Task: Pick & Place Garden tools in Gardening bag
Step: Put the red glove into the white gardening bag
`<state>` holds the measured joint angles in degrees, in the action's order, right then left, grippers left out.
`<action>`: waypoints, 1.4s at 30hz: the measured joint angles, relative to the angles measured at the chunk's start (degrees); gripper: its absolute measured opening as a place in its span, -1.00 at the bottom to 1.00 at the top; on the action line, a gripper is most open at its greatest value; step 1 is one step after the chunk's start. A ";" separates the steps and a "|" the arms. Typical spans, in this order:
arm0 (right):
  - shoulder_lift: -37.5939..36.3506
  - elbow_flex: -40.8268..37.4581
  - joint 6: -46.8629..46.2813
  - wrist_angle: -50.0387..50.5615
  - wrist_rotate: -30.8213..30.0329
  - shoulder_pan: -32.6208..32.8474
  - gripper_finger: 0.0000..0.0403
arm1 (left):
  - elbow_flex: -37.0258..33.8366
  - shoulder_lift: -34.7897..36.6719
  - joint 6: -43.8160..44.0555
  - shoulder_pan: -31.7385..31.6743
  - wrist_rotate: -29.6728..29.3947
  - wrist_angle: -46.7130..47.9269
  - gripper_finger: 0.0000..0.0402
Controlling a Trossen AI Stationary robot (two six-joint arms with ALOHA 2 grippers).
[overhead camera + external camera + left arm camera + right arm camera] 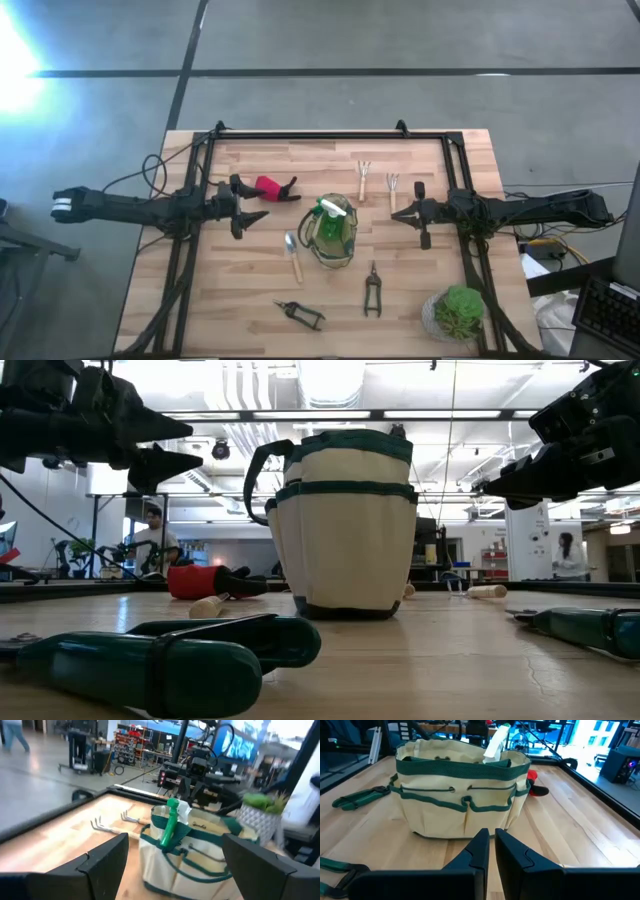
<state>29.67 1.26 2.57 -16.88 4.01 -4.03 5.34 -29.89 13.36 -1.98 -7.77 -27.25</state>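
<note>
The khaki gardening bag (336, 238) with green trim stands upright on its base mid-table, the green spray bottle (333, 210) with its white top sticking out of it. My left gripper (255, 212) hovers open to the bag's left, above the table and empty; its wrist view looks at the bag (185, 850) between the spread fingers. My right gripper (398, 215) hovers shut and empty to the bag's right, pointing at the bag (460, 795). The red-and-black tool (272, 187), two forks (364, 178) (393, 187), trowel (292, 255) and two pruners (372, 290) (300, 314) lie flat on the table.
A bushy green potted plant (458, 312) stands at the near right corner. A dark frame rail (330, 137) runs along the table's far edge and sides. Bare wood lies between each gripper and the bag. People (150, 535) show in the room beyond.
</note>
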 joint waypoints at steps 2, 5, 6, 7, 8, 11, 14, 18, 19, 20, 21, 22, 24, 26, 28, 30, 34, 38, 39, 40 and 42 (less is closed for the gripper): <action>0.00 0.00 0.00 -0.02 0.00 0.00 -0.87 | -0.02 0.00 0.71 -0.01 -2.66 -1.67 0.60; 0.00 0.00 0.02 -0.01 -0.02 0.00 -0.87 | -0.01 0.02 1.01 -0.02 -5.37 -2.73 0.60; 0.00 0.01 0.00 -0.02 -0.03 -0.01 -0.87 | -0.02 0.02 1.37 -0.02 -5.42 -2.73 0.60; 0.00 0.00 0.01 -0.02 -0.04 -0.01 -0.87 | -0.02 0.00 1.74 -0.02 -5.42 -2.69 0.60; 0.00 0.00 0.00 -0.02 -0.04 0.00 -0.87 | -0.02 0.00 2.00 0.00 -5.42 -2.71 0.60; 0.00 0.00 0.01 -0.02 -0.07 0.00 -0.87 | -0.02 0.00 2.25 -0.02 -5.67 -2.76 0.60; 0.00 0.00 0.00 -0.02 -0.07 0.00 -0.87 | -0.02 0.00 1.72 -0.02 -7.30 -2.75 0.60; 0.00 0.01 0.00 -0.02 -0.07 0.00 -0.87 | -0.02 0.00 -0.33 -0.02 -7.41 -2.23 0.60; 0.00 0.02 0.01 -0.02 -0.07 0.00 -0.87 | -0.02 0.00 -1.05 -0.01 -7.41 -1.81 0.60; 0.00 0.00 0.00 -0.02 -0.07 -0.01 -0.87 | -0.02 -0.02 -1.48 -0.02 -7.39 -1.38 0.60; 0.00 0.01 0.00 -0.02 -0.07 0.00 -0.87 | -0.02 -0.02 -1.71 -0.02 -7.42 -0.97 0.60; 0.00 0.00 0.00 -0.02 -0.07 -0.02 -0.87 | -0.02 -0.06 -1.70 -0.02 -7.46 -0.64 0.60; 0.00 0.02 0.00 -0.02 -0.07 0.00 -0.87 | -0.02 -0.33 -1.67 -0.02 -7.68 -0.05 0.59; 0.00 0.00 0.00 -0.02 -0.07 0.00 -0.87 | 0.27 -0.75 -1.67 -0.01 -8.00 0.67 0.58; 0.00 0.00 0.00 -0.02 -0.04 0.00 -0.87 | 2.42 -1.37 -1.74 -0.02 -8.79 4.46 0.58; 0.00 0.02 0.00 -0.02 -0.06 -0.02 -0.87 | 5.87 -2.50 -1.77 -0.01 -9.84 11.04 0.58; 0.00 0.02 0.00 -0.02 -0.04 -0.01 -0.87 | 13.61 -6.66 -4.42 -0.02 -13.36 26.02 0.57; 0.00 0.02 0.00 -0.02 -0.04 0.00 -0.87 | 22.26 -11.35 -8.50 -0.07 -17.13 39.70 0.58; 0.00 0.02 0.00 -0.02 -0.04 0.00 -0.87 | 24.67 -12.63 -8.56 -0.07 -17.48 43.47 0.58; 0.00 0.02 0.00 -0.02 -0.04 0.00 -0.87 | 26.97 -13.80 -8.33 -0.07 -17.56 47.04 0.58; 0.00 0.02 0.00 -0.02 -0.04 -0.01 -0.87 | 31.74 -16.28 -6.97 -0.07 -17.69 53.67 0.58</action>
<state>29.67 1.28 2.57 -16.91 3.97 -4.04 37.09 -46.17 6.39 -2.04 -25.45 26.42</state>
